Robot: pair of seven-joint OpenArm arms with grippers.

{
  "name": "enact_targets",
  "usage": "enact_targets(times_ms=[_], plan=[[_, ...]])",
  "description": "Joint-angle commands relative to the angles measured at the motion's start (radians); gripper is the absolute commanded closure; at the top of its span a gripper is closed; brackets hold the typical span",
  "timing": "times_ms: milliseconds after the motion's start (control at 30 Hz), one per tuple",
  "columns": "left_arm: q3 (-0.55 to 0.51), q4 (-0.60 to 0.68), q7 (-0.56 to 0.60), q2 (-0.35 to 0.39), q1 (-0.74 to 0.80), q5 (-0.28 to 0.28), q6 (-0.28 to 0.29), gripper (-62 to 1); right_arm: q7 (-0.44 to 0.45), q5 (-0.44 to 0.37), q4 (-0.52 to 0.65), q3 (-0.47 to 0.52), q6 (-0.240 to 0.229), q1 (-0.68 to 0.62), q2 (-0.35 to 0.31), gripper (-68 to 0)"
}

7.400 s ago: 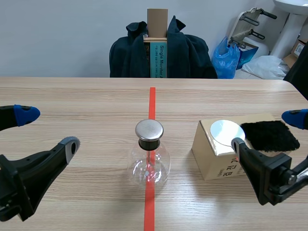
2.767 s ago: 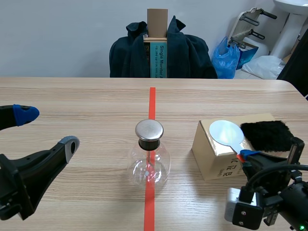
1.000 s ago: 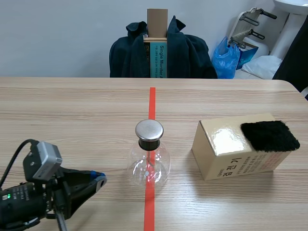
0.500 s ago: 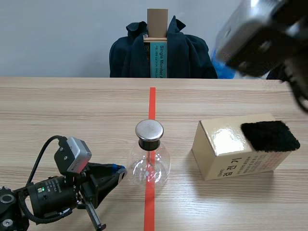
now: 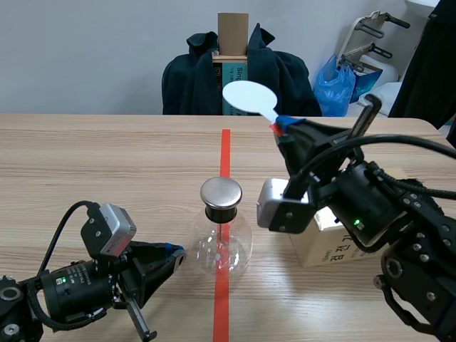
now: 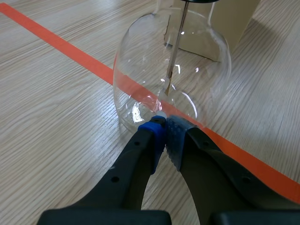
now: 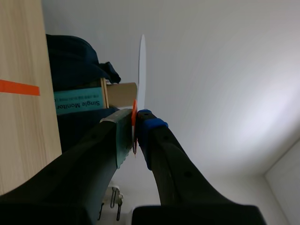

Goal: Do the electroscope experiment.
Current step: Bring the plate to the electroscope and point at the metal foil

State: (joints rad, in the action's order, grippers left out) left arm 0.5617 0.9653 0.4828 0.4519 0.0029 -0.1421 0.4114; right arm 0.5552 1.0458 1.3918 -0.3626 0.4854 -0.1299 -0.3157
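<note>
1. Scene view: the right tool [image 5: 279, 125] hangs raised over the bench [image 5: 107, 157]. It is clamped on the red neck of a white disc paddle [image 5: 249, 97], high behind the electroscope flask [image 5: 220, 246]. If the disc comes down off-line, it could strike the metal cap [image 5: 220, 192] and tip the flask. The left tool [image 5: 173, 251] lies low beside the flask's belly.
2. Left wrist view: the left tool is clenched on nothing, and its pads [image 6: 174, 138] seem to touch the glass. A push from here could slide or topple the flask. The flask is clear and round and stands upright on the tape line [image 6: 70, 51], with a thin rod [image 6: 177, 42] hanging inside.
3. Right wrist view: the disc shows edge-on, thin and flat. It is pinched only at the neck, so it could swivel or slip.
</note>
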Motion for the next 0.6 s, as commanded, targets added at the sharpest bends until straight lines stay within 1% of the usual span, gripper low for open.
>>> enact_targets(times_ms=[0,133,400,433,567], plan=[[-0.009,0.015,0.014,0.0,-0.003,-0.01,-0.002,-2.9,0.006,0.002,0.007,-0.004,0.011,0.016,0.001,-0.7],[-0.009,0.015,0.014,0.0,-0.003,-0.01,-0.002,-2.9,0.037,0.006,-0.031,-0.005,0.011,0.013,0.006,-0.7],[-0.009,0.015,0.014,0.0,-0.003,-0.01,-0.002,-2.9,0.039,0.006,-0.038,-0.005,0.012,-0.022,0.005,-0.7],[-0.009,0.015,0.014,0.0,-0.003,-0.01,-0.002,-2.9,0.039,0.008,-0.038,-0.005,0.023,-0.03,0.005,-0.7],[-0.009,0.015,0.014,0.0,-0.003,-0.01,-0.002,-2.9,0.039,0.022,-0.038,-0.005,0.038,-0.061,0.005,-0.7]])
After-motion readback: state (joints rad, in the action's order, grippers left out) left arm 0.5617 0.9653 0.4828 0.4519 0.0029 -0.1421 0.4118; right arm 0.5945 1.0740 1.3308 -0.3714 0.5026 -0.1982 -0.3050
